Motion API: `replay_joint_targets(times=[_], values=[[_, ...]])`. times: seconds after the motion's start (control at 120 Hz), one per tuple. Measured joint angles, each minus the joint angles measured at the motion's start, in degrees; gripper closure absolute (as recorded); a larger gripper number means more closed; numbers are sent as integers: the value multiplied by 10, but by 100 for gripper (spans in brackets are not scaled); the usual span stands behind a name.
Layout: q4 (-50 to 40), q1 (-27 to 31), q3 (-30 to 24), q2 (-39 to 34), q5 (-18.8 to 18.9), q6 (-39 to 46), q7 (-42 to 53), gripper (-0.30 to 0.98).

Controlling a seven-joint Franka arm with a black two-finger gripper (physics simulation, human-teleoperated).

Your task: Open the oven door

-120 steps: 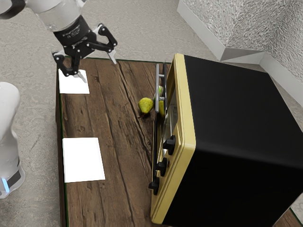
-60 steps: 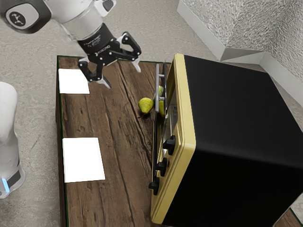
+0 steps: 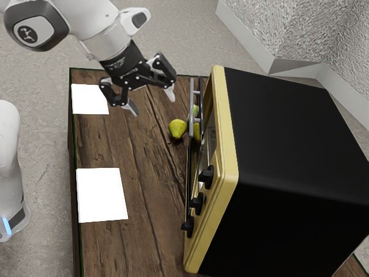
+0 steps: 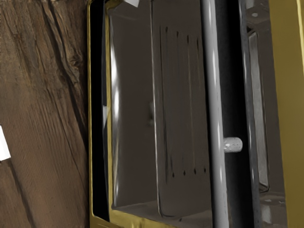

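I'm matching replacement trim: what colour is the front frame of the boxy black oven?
The rectangular front frame is yellow; the exterior view shows it best.

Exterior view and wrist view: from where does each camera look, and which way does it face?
Exterior view: high at the arm's side, looking down on the table and oven; the arm and open gripper show.
Wrist view: on the arm's hand, facing the oven's front, apparently slanting downward.
Both share the oven's bar handle and the wooden tabletop.
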Motion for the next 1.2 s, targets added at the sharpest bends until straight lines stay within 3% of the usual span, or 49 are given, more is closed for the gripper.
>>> replay_joint_targets(times=[1.2], values=[[-1, 109, 26, 52, -60, 5, 162, 3]])
